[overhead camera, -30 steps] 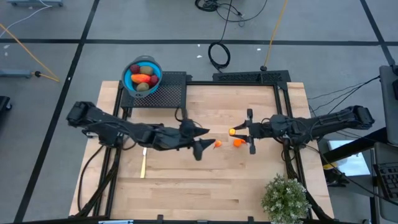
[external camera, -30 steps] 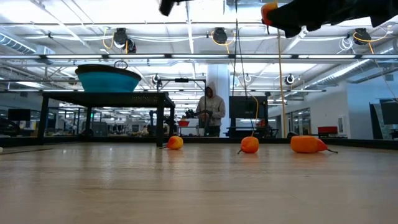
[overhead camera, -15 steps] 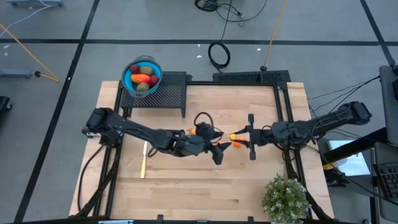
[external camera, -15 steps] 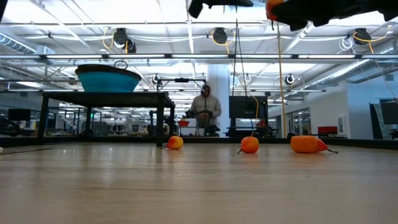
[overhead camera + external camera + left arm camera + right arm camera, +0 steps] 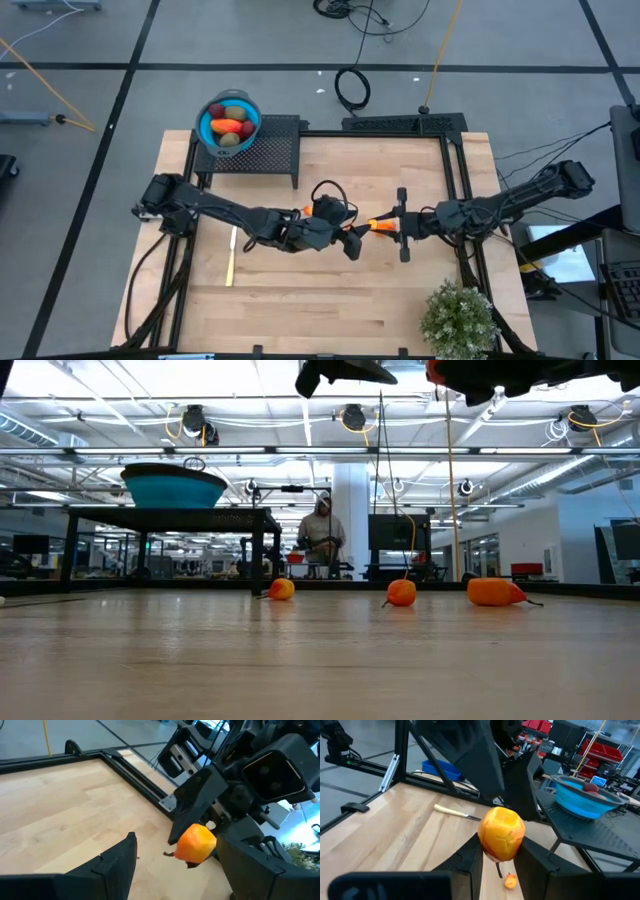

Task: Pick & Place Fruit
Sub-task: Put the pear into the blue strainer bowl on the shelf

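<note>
While the right tool (image 5: 377, 224) pinches a small orange fruit (image 5: 501, 833) above the middle of the counter (image 5: 330, 290), the left tool (image 5: 356, 243) waits beside it, fingers wide apart. Bare wood lies all around.

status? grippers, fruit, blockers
Right gripper shut on small orange fruit, held above mid-table. Left gripper open, facing that fruit. Three orange pieces on table, none in the way.
</note>
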Robot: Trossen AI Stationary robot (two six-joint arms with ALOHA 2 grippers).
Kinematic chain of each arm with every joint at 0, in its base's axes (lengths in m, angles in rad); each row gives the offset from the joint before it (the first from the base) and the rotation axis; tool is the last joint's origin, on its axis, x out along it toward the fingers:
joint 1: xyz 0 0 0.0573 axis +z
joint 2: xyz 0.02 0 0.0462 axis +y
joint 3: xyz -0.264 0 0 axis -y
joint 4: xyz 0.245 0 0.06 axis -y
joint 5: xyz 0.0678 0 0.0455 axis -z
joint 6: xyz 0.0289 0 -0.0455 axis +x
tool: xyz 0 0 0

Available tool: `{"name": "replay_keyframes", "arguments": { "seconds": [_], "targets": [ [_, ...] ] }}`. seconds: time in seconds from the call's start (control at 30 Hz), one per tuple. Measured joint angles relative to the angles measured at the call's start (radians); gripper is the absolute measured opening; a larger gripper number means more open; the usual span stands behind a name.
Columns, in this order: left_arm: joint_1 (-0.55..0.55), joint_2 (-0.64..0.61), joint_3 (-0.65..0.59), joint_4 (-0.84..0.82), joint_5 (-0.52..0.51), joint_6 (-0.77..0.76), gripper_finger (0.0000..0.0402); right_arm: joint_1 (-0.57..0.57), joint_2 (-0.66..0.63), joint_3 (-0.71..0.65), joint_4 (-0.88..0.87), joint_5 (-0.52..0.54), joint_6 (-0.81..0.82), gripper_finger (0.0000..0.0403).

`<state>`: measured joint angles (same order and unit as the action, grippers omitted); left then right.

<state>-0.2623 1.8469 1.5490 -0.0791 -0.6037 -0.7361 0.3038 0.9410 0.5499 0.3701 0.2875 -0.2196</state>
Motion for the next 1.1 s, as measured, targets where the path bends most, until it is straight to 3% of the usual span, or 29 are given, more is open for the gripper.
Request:
{"name": "replay_keyframes", "arguments": {
  "seconds": [0.33,0.63,1.1],
  "targets": [
    [0.002,0.000,0.000,0.001,0.000,-0.004,0.0273,-0.002,0.104,0.005,0.148,0.000,-0.002,0.0087],
    [0.002,0.000,0.000,-0.034,0.003,-0.009,0.0273,-0.003,0.182,0.098,0.097,0.004,-0.009,0.0087],
    [0.007,-0.002,0.000,-0.106,0.036,-0.085,0.0267,-0.003,0.192,0.102,0.090,0.053,-0.004,0.0087]
  ]
}}
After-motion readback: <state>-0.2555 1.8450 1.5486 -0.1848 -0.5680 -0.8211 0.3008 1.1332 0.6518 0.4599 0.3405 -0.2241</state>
